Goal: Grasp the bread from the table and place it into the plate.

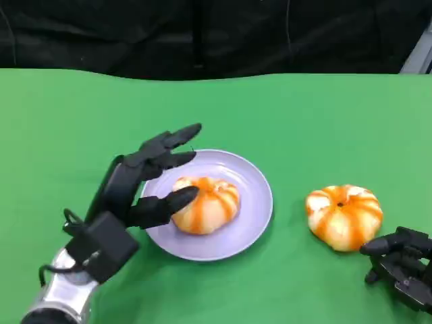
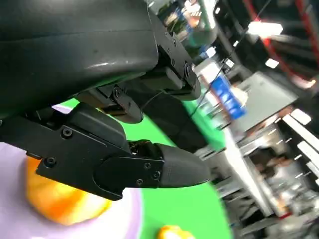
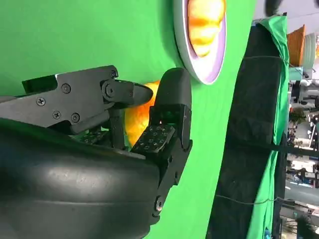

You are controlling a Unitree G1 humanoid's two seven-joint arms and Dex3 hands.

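The robot's left hand (image 1: pixel 145 182) is hovering with fingers spread, thumb above the bread (image 1: pixel 205 204) lying in the lavender plate (image 1: pixel 253 223), and should lift clear toward nine o'clock, while the right hand (image 1: pixel 403 264), loosely open and empty, is waiting beside a second bread (image 1: pixel 343 216) on the green table (image 1: pixel 304 121).

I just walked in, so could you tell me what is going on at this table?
One bread already lies on the lilac plate, with the left hand spread open above it, clear of it. A second bread sits on the green table beside the plate, and the right hand is close to it, not holding it.
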